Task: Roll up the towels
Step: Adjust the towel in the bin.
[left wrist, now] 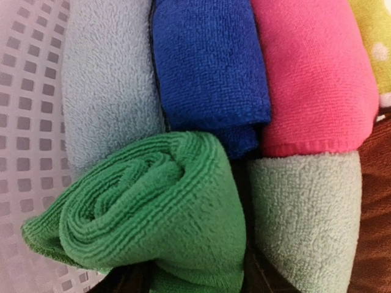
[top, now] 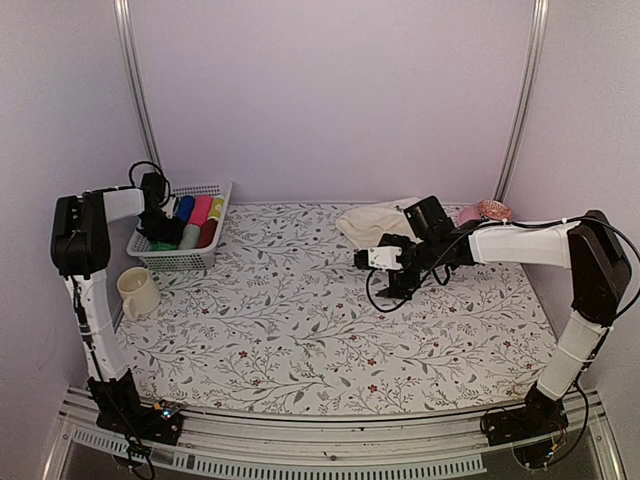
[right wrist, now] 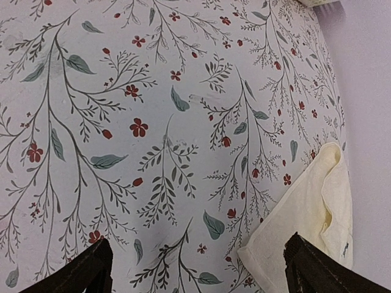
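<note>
Cloth crowded the left wrist view. The green towel (left wrist: 159,207), rolled into a short cylinder with its spiral end facing the camera, lay at the lower left of the frame against the perforated wall of the white basket (left wrist: 24,122). Above it sat a pale grey roll (left wrist: 110,79) and a blue roll (left wrist: 208,67), both touching it. A pink roll (left wrist: 311,73) filled the upper right, with a yellow roll (left wrist: 369,36) at the corner and a pale green roll (left wrist: 305,213) just beside the green towel at the lower right. Only dark slivers of the left claw (top: 158,218) showed along the bottom edge, so I could not tell whether it gripped the green towel or stood loose around it.

In the top view the basket stood at the upper left of the bench (top: 300,330), the left arm reaching down into it, and a cream mug (top: 137,292) stood below it.

The cream towel (top: 370,222) lay unrolled and rumpled at the upper centre of the top view, with a pink dish (top: 490,210) to its right. The right claw (right wrist: 195,271) hung over the flowered cloth with its tips spread wide and nothing between them. The cream towel's corner lay at the lower right of the right wrist view, near the right-hand tip.
</note>
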